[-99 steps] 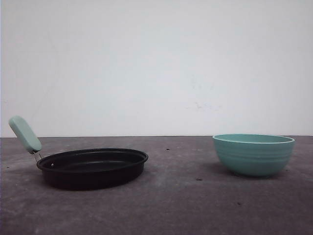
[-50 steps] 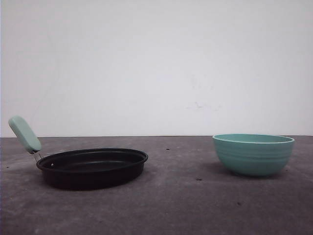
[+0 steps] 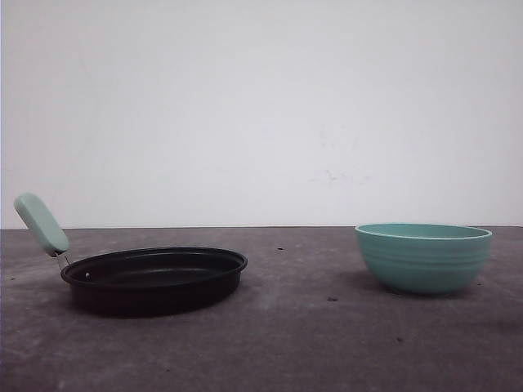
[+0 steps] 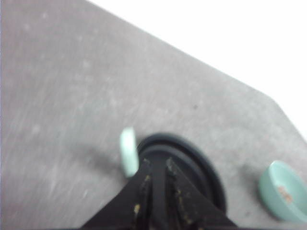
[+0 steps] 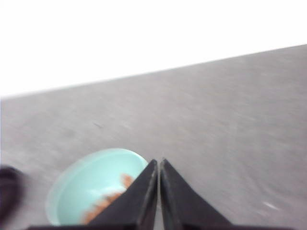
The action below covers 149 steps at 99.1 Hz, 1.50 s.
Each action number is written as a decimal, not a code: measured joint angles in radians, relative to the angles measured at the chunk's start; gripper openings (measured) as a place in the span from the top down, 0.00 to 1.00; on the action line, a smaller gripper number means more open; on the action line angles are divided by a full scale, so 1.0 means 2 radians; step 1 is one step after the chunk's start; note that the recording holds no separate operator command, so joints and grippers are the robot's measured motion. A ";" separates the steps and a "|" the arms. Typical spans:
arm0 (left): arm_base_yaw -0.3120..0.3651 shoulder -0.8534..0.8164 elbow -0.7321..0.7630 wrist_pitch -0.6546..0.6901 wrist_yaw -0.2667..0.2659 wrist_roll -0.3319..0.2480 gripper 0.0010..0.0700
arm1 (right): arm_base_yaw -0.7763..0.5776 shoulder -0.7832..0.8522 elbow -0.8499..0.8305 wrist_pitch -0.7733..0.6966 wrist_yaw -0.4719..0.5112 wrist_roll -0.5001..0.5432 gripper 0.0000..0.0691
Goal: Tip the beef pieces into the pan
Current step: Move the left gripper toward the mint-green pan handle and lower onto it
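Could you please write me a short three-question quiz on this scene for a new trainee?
1. True or false: the pan already holds the beef pieces.
2. In the front view, which stands on the robot's right side: the pan or the teal bowl?
3. Multiple choice: the right gripper is A) wide open, B) closed with nothing between its fingers, C) clamped on the bowl's rim.

Key
1. False: the pieces lie in the teal bowl, and the pan looks empty.
2. The teal bowl.
3. B; the left gripper looks closed too, above the pan.
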 joint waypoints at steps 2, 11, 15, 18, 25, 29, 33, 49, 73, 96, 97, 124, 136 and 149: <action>0.000 0.010 0.013 -0.002 0.000 0.001 0.98 | 0.000 0.000 0.010 -0.002 0.000 0.003 0.99; 0.000 0.049 0.063 -0.012 0.000 0.016 0.98 | 0.000 0.008 0.057 -0.002 0.000 0.005 0.99; 0.000 0.068 0.086 -0.018 0.000 0.027 0.98 | 0.000 0.015 0.082 -0.002 0.000 0.000 0.99; -0.001 0.083 0.105 -0.024 0.000 0.034 0.98 | 0.000 0.022 0.102 -0.003 0.000 -0.006 0.99; -0.005 0.116 0.147 -0.033 0.000 0.047 0.98 | 0.000 0.045 0.150 -0.017 0.000 -0.028 0.99; -0.008 0.134 0.172 -0.035 0.000 0.052 0.98 | 0.000 0.062 0.179 -0.032 0.000 -0.042 0.99; -0.012 0.151 0.195 -0.036 0.000 0.055 0.98 | 0.000 0.082 0.208 -0.052 0.000 -0.055 0.99; -0.035 0.209 0.277 -0.054 0.000 0.062 0.98 | 0.000 0.173 0.307 -0.147 0.000 -0.084 0.99; -0.104 0.267 0.353 -0.089 -0.025 0.098 0.98 | 0.000 0.279 0.392 -0.187 -0.007 -0.091 0.91; -0.154 0.293 0.357 -0.098 -0.027 0.125 0.59 | 0.000 0.315 0.398 -0.182 -0.013 -0.086 0.17; -0.154 0.295 0.357 -0.098 -0.027 0.125 0.55 | 0.000 0.316 0.398 -0.182 -0.013 -0.085 0.15; -0.153 0.319 0.357 -0.095 -0.042 0.100 0.06 | 0.000 0.322 0.398 -0.194 -0.013 -0.083 0.03; -0.153 0.337 0.357 -0.095 -0.053 0.078 0.01 | 0.000 0.322 0.398 -0.201 -0.013 -0.083 0.03; -0.153 0.360 0.357 -0.098 -0.080 0.052 0.01 | 0.000 0.325 0.398 -0.215 -0.012 -0.083 0.03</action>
